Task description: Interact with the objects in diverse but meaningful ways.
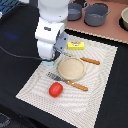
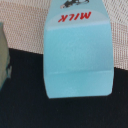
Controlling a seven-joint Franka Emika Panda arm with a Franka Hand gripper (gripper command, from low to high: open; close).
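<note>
**Arm bent low, wrist pointing down**

The white arm [image 1: 50, 31] comes in from the top of the exterior view and bends downward, its thick upper links stacked over a blocky wrist. The wrist faces straight down toward the counter [image 1: 15, 30]. The gripper [image 1: 48, 62] sits at the very bottom of the arm, low and close to the surface, largely hidden under the wrist housing. The jaws are hard to make out, but they stand partly open. A dark cable trails from the arm toward the exterior view's left.
</note>
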